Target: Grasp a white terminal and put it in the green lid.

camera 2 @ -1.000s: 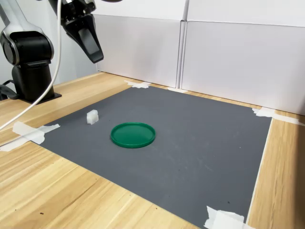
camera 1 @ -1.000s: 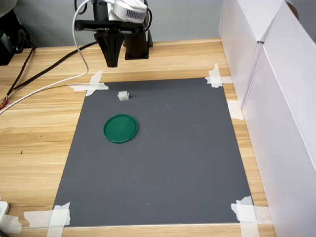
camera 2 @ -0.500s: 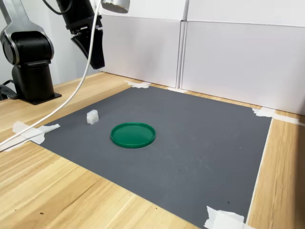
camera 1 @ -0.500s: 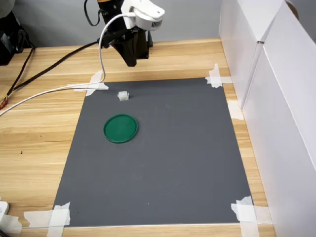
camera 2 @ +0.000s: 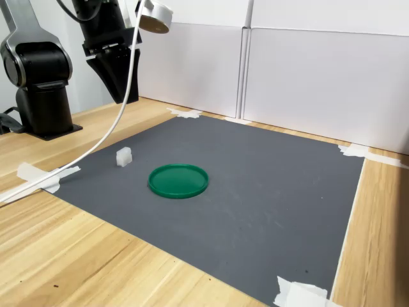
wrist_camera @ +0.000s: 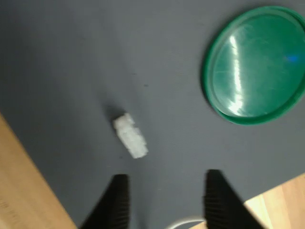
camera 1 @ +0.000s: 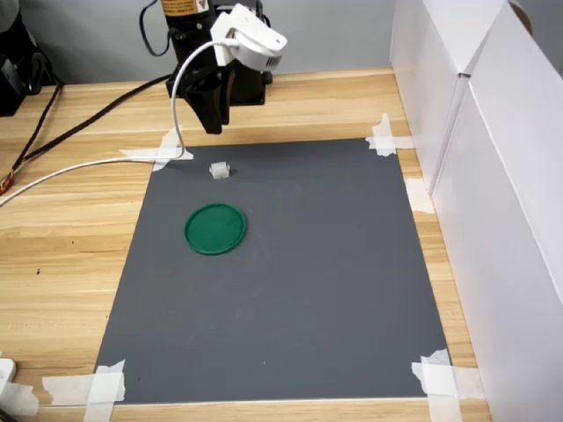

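A tiny white terminal (camera 1: 220, 170) (camera 2: 123, 156) lies on the grey mat near its far corner by the arm's base. The flat round green lid (camera 1: 215, 229) (camera 2: 179, 181) rests on the mat a short way from it, with nothing in it. My gripper (camera 1: 211, 121) (camera 2: 123, 96) hangs in the air above the mat's edge, pointing down, above and just behind the terminal. In the wrist view the terminal (wrist_camera: 130, 135) lies a little ahead of the two dark fingers (wrist_camera: 117, 200), and the lid (wrist_camera: 255, 64) is off to one side. The gripper (wrist_camera: 167, 193) is open and holds nothing.
The grey mat (camera 1: 299, 299) is taped at its corners to a wooden table (camera 1: 62, 237). White panels (camera 1: 493, 158) wall the first exterior view's right. A white cable (camera 1: 79, 163) trails from the wrist across the table. The arm's black base (camera 2: 41, 96) stands behind the mat.
The gripper has turned at the wrist, swung back toward the first exterior view's left and come lower, closer to the terminal. Terminal and lid have not moved.
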